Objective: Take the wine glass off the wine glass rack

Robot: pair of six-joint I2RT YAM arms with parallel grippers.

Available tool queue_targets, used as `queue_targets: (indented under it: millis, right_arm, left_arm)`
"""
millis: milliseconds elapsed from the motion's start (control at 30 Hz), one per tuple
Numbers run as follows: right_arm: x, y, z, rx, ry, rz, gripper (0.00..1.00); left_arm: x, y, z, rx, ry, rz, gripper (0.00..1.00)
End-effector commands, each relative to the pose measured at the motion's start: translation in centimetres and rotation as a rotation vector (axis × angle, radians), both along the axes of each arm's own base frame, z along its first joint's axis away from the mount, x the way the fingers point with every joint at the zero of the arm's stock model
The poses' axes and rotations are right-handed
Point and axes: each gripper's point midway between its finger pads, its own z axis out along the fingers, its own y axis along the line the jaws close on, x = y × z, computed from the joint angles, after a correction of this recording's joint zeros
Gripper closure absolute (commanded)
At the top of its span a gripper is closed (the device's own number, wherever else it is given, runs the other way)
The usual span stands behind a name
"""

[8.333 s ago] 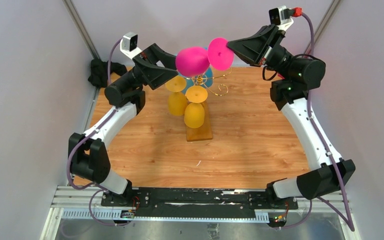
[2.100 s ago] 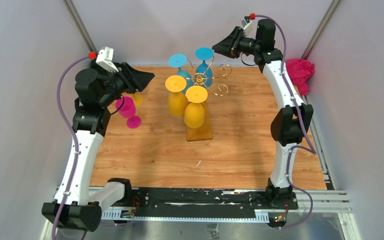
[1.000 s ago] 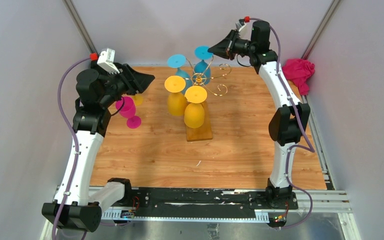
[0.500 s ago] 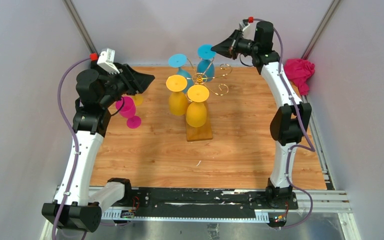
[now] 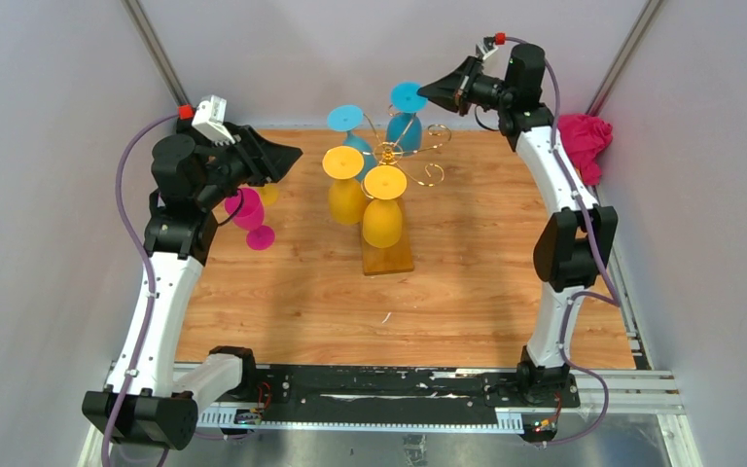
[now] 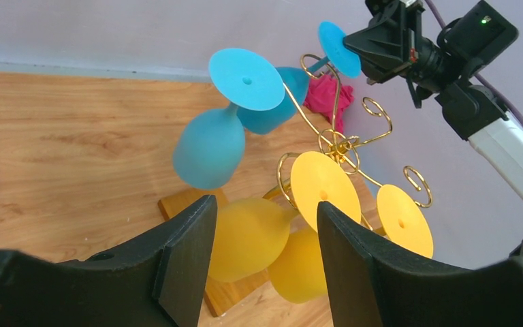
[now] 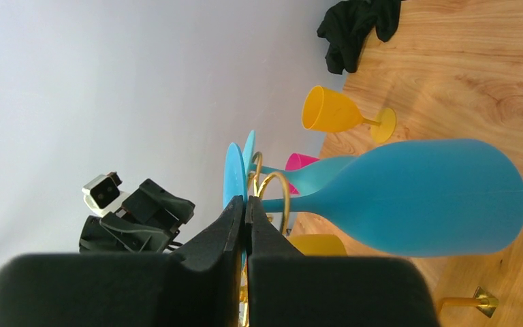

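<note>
Moved: right gripper (image 5: pixel 440 92) and the blue wine glass (image 5: pixel 405 126) have been shifted slightly up and rightward over the last half second.
Right grip: fingers are pinched together on the glass's foot disc (image 7: pixel 232 174).
Left gripper (image 6: pixel 262 252): jaws are held apart, with nothing between them.
Glass position: hung bowl-down at the back of the wine glass rack (image 5: pixel 387 154).
Handling: judged light, stiff and smooth; the thin foot may pivot, so the stem is better held.
Unclear: whether the stem has cleared the gold wire curl cannot be told.
</note>
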Motion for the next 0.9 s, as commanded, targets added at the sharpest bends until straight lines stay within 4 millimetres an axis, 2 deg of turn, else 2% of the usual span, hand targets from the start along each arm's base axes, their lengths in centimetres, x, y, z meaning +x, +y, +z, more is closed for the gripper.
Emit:
queue_targets:
  millis: [0, 100, 233, 500, 733, 867]
  right_arm:
    - [-2.5, -0.7, 3.2, 0.023, -0.075, 0.03, 1.0]
    - [-3.1, -0.8, 3.1, 0.014, -0.074, 0.039, 1.0]
    - [-3.9, -0.4, 1.9, -0.011, -0.051, 0.05, 1.0]
    - [-5.5, 2.5, 0.8, -0.037, -0.038, 0.12, 1.0]
    - [-5.7, 4.7, 1.4, -0.041, -0.045, 0.163, 1.0]
    - [-4.5, 5.0, 1.8, -0.042, -0.05, 0.146, 1.0]
  left_arm:
    - [0.0, -0.4, -0.4, -0.005, 0.003, -0.019, 0.39]
    - [0.1, -0.4, -0.5, -0.006, 0.006, -0.017, 0.39]
    - [0.1, -0.5, -0.6, -0.012, 0.009, -0.018, 0.39]
    - [0.0, -0.4, -0.6, -0.01, 0.007, -0.019, 0.4]
    - [0.0, -0.3, -0.9, 0.007, 0.013, -0.015, 0.4]
    - [0.0, -0.3, -1.1, 0.01, 0.016, -0.016, 0.4]
